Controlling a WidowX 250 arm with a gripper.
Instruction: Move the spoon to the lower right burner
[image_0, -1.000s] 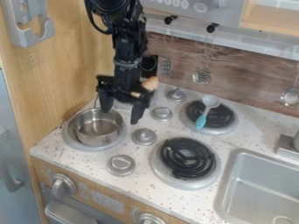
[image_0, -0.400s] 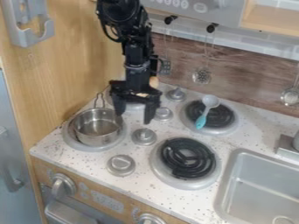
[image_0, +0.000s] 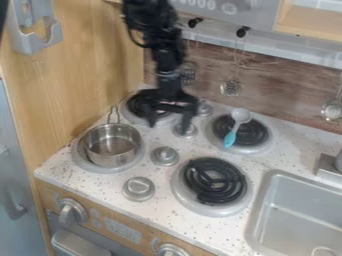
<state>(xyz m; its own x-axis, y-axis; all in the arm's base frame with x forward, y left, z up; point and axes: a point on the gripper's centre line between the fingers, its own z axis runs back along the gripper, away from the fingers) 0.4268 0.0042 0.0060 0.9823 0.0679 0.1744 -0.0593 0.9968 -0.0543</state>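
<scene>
While the claw hangs with its two fingers spread well apart and nothing held between them, it sits near the upper left burner, over the small knobs between the back burners. Just right of it, apart from the fingers, the spoon lies across the upper right burner, its pale bowl toward the back wall and its turquoise handle slanting to the front.

Judging by its look, the spoon is light, stiff plastic, hard to break but smooth enough to swivel if pinched off-centre. I would take it at the neck or the upper handle, fingers either side of the shaft, because the rounded bowl could slip out. Since the handle is thin and lies low, the claw needs to come down squarely, without pressing hard on the coil.

As the job stands, the spoon has yet to be picked up; the next move is across to it, then a short carry forward to the lower right burner. Farther out on the worktop are the metal pot, on the lower left burner, and the sink.
</scene>
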